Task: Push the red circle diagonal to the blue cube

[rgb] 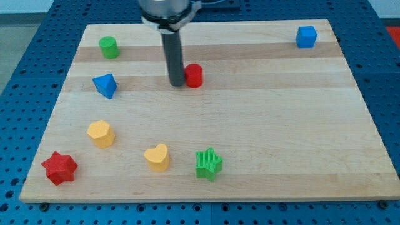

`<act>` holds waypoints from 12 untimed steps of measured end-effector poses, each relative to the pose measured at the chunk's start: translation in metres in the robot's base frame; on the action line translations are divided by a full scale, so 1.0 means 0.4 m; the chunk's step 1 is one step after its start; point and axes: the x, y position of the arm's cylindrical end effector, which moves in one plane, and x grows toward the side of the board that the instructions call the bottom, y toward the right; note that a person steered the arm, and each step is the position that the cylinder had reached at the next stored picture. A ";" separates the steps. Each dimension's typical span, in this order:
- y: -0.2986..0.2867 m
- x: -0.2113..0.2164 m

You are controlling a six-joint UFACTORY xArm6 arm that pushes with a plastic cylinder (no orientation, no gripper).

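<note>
The red circle [194,75], a short red cylinder, stands on the wooden board left of centre near the view's top. My tip [177,84] is right against its left side, touching or nearly touching it. The blue cube [306,37] sits far off at the board's top right corner.
A green cylinder [109,47] stands at the top left, with a blue triangle [105,85] below it. A yellow hexagon [100,134], a yellow heart [157,157], a green star [208,164] and a red star [59,167] lie along the view's bottom left. The board's edge [206,199] runs along the bottom.
</note>
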 end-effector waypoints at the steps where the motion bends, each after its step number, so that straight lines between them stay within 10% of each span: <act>1: 0.091 0.000; 3: 0.242 0.000; 6: -0.011 -0.094; 12: 0.466 -0.082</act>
